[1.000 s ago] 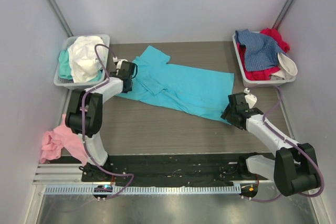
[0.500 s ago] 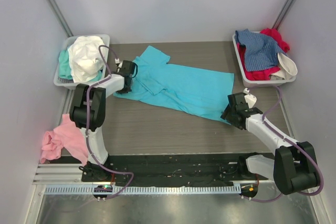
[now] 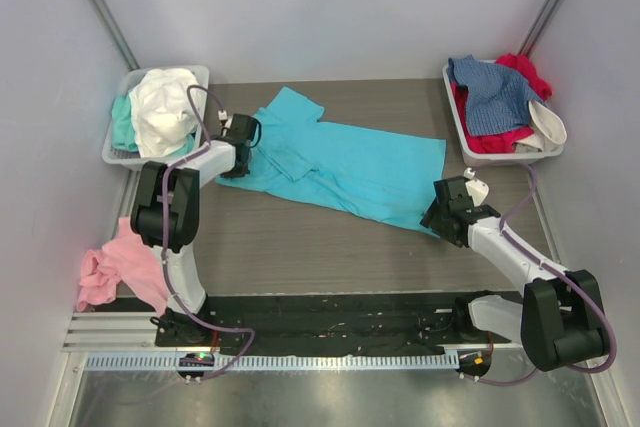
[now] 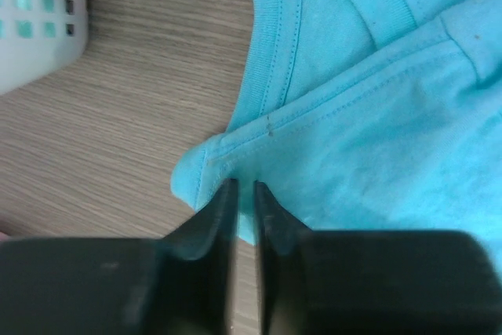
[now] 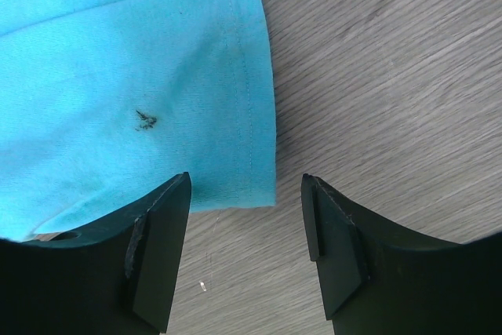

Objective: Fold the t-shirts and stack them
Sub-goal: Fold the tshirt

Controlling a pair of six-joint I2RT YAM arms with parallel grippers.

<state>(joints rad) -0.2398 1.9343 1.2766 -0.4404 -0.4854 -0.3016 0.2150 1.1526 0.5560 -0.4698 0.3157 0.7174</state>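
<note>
The left claw (image 4: 243, 186) is poised over the shoulder corner of the turquoise shirt (image 4: 376, 139), its fingers nearly touching, with the cloth lying beneath their tips. The right claw (image 5: 247, 182) is standing wide open and holding nothing. Its fingers are straddling the shirt's hem corner, which is lying flat on the table (image 5: 376, 76) between them. This is looking like the grasping step ahead of the first fold: neither corner is taken yet. The next move is probably calling for the left claw to grip its corner and the right claw to drop and close on that hem, so both can lift together without dragging the cloth crooked. Just ahead of the left claw the ribbed neck band is curving away, its seams neat. Ahead of the right claw a small dark mark (image 5: 143, 119) is showing on the cloth. Farther out, the shirt is lying spread slantwise between the two claws, one sleeve folded over, with a pale tray (image 4: 47, 52) off to the left claw's left.
</note>
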